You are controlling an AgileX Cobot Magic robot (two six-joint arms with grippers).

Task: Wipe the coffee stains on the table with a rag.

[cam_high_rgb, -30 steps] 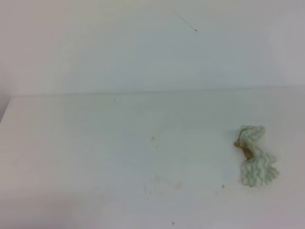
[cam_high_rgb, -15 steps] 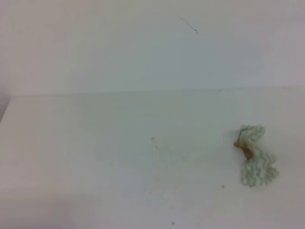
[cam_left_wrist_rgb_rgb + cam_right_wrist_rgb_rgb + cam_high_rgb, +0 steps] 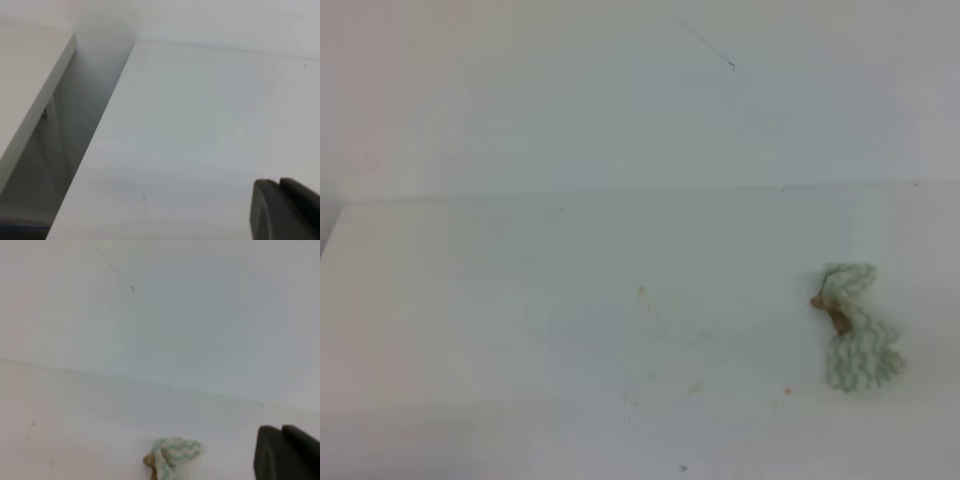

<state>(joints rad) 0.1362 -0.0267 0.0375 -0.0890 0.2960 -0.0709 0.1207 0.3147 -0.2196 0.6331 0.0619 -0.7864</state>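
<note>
1. white table (image 3: 470, 330): i see the rag (image 3: 855, 328) lying at its right side, untouched.
2. faint coffee stains (image 3: 694, 387) near the middle, well apart from it.
3. right gripper (image 3: 287, 452): fingers clenched, empty.
4. left gripper (image 3: 285, 210): i cannot tell.

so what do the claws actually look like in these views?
Little shows. Each wrist view catches only a dark grey-black, matte, rounded block at the bottom right corner: left claw, right claw. A thin vertical seam splits each. No cables or markings visible. The high view shows no arm.
</note>
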